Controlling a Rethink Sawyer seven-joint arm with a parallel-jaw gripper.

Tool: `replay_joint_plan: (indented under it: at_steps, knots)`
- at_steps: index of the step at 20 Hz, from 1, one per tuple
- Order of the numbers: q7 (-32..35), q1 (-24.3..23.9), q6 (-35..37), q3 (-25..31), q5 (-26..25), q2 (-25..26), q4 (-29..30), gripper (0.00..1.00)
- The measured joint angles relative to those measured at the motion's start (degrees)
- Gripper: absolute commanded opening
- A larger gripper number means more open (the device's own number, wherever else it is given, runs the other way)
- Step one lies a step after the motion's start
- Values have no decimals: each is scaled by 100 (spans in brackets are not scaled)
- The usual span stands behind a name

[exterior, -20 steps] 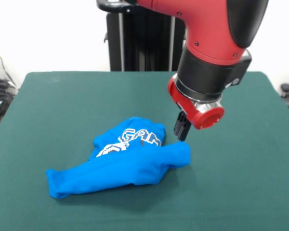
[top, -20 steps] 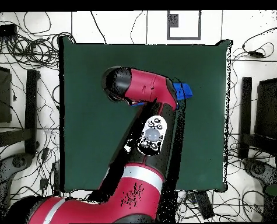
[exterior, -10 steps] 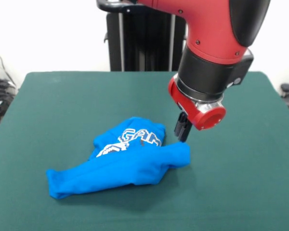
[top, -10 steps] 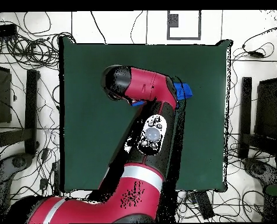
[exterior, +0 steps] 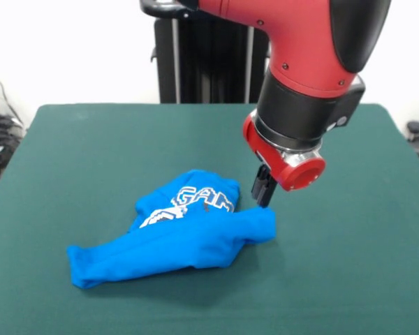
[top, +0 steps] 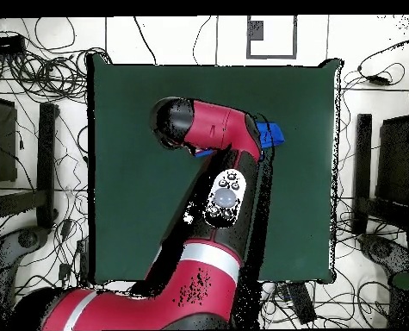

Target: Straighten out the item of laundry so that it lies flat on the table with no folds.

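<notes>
Hovering right of centre in the front view, the gripper (exterior: 264, 194) hangs just above the right end of the crumpled laundry (exterior: 178, 234), low on the table (exterior: 77, 153). Its fingers look pressed together, holding nothing. If it descends like that, it may only poke the cloth and bunch it further.

Front view: low and close, across the table (exterior: 70, 139), facing the pedestal (exterior: 209, 56). Overhead view: high, straight down, whole table (top: 121, 103) framed, robot base at bottom. Shared: green tabletop and arm (top: 216, 129).
</notes>
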Motion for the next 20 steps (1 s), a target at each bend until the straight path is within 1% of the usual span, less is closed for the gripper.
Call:
replay_joint_plan:
  at_steps: [11,20]
  knots:
    - [0,0,0,-2,0,224,0,0]
    - [0,0,-1,-6,0,242,0,0]
